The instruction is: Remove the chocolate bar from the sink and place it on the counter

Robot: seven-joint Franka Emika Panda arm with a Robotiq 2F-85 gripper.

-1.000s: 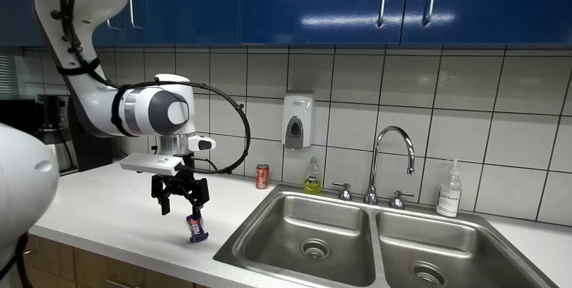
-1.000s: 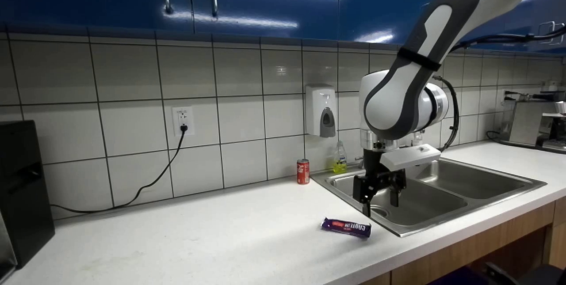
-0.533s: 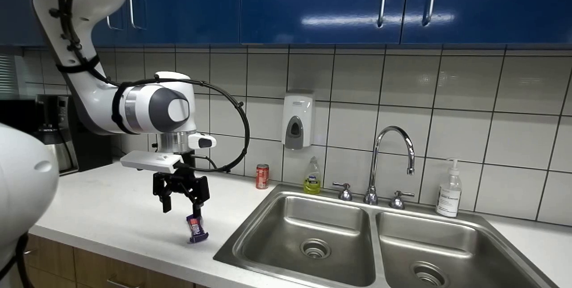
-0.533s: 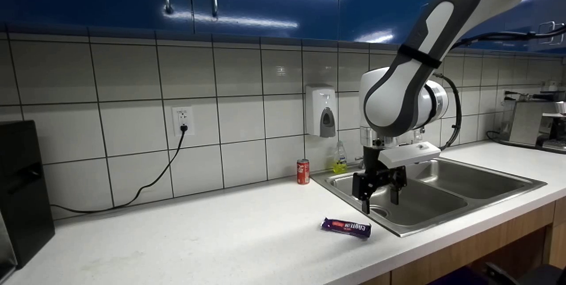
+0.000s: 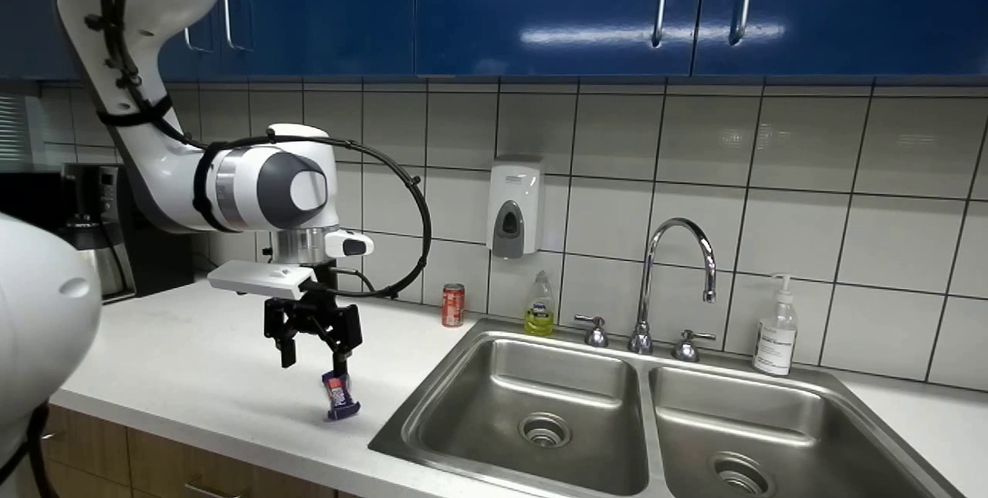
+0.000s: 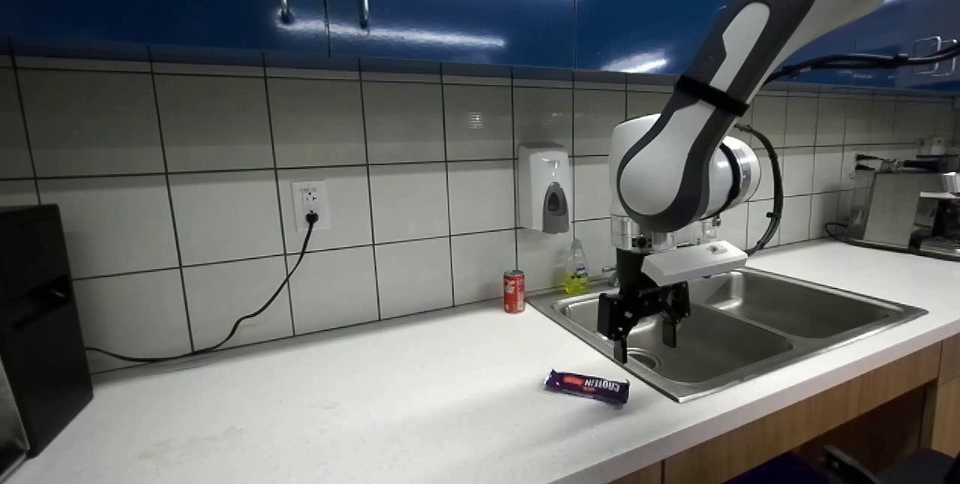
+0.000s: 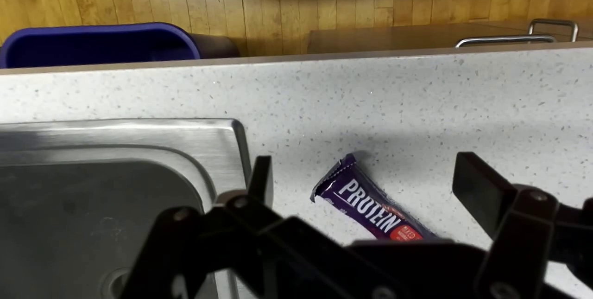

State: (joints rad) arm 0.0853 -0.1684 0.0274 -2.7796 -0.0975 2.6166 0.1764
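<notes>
The end effector (image 6: 645,353) hangs spread wide above the chocolate bar (image 6: 587,386), which lies on the surface (image 6: 360,401) just left of the sink (image 5: 653,417), ungripped.

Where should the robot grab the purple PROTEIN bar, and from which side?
Probably the middle of the bar, coming from above and pinching its long sides: it lies on the counter, long and slim. In the wrist view it shows at a slant between the fingers of the open hand, so turning first should help them close across its narrow width.
</notes>
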